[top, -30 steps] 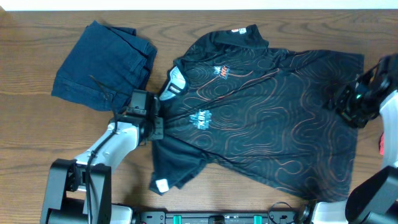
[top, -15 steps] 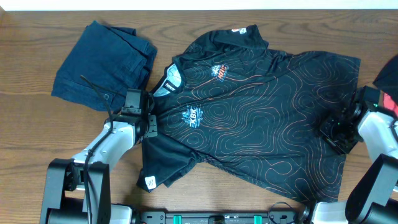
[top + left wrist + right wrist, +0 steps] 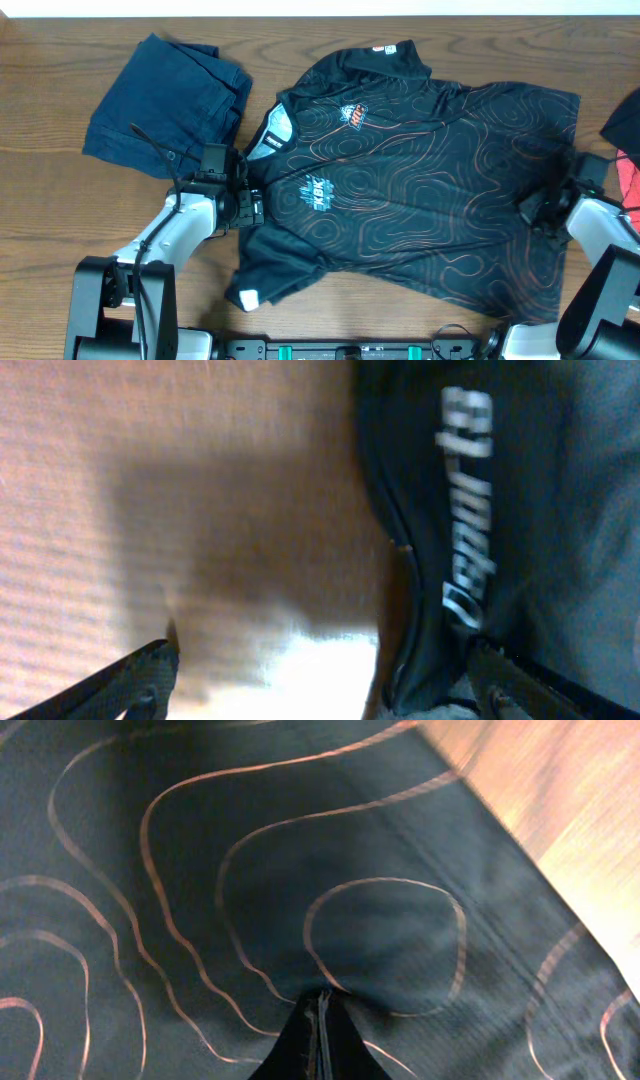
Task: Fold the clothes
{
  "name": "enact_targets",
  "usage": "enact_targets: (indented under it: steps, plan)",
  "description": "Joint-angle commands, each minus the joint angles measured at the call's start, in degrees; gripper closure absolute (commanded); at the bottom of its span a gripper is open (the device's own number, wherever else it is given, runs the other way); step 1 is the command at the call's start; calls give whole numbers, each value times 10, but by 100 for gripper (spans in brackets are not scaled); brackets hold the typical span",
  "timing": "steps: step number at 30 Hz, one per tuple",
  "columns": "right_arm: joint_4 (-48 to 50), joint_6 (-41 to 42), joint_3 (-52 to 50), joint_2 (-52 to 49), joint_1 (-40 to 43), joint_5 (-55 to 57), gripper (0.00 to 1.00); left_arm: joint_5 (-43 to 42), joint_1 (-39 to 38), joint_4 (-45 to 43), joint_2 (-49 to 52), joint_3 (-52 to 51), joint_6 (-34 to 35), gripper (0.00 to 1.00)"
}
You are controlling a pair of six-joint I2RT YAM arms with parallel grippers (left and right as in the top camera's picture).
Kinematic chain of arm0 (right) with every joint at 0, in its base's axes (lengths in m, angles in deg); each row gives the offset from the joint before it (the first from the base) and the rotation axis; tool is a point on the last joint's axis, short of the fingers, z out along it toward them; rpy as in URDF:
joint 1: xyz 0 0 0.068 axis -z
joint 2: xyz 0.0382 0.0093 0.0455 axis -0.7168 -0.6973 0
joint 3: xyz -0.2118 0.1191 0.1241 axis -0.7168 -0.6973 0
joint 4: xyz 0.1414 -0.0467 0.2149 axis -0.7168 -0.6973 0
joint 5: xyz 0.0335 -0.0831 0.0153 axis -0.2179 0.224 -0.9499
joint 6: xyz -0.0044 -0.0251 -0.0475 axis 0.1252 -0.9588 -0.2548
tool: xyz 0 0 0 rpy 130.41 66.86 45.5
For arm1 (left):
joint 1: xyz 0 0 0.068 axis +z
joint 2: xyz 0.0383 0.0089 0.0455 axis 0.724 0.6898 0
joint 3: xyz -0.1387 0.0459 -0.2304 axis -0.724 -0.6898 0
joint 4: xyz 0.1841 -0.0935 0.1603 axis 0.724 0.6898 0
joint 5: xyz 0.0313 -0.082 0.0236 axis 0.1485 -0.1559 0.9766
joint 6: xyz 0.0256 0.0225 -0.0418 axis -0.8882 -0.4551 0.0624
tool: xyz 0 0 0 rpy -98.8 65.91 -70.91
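Note:
The clothes [image 3: 420,170], a black jersey with thin orange contour lines, lie spread face up across the middle and right of the table. My left gripper [image 3: 247,207] stands open at the jersey's left edge. In the left wrist view its fingers [image 3: 130,680] are wide apart over the wood, and the jersey's edge with white lettering [image 3: 468,510] lies by the right finger. My right gripper [image 3: 540,210] rests on the jersey's right side. In the right wrist view that gripper [image 3: 322,1020] is shut, and the black fabric [image 3: 380,930] puckers into its tips.
A folded navy denim garment [image 3: 165,100] lies at the back left, close to my left arm. A red garment [image 3: 628,175] shows at the right table edge beside my right arm. Bare wood [image 3: 150,480] lies left of the jersey.
My left gripper has opened and let go of the jersey's left edge. My right arm came down onto the jersey's right side and its jaws shut on the fabric.

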Motion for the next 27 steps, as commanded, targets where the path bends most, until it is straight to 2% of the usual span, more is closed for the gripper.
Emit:
enact_targets:
  steps: [1,4,5,10,13,16,22,27]
  plan:
    - [10,17,-3,-31,38,39,99,-12,0,27,-8,11,-3,5]
    - [12,5,26,-31,59,3,98,-62,0,35,-21,13,-3,4]
    - [15,-7,33,-31,61,-17,95,-84,0,38,-24,13,-3,4]
    - [-5,-72,82,-27,61,-155,72,-155,0,75,-24,12,2,4]
    - [-48,-80,121,-10,61,-171,69,-164,0,110,-24,12,1,5]
    - [-83,-80,148,20,61,-180,68,-164,0,132,-32,13,-6,15]
    - [-108,-80,160,93,60,-205,66,-165,0,175,-108,21,-4,16]
    - [-127,-90,160,133,61,-205,64,-171,-3,274,-184,20,15,16]
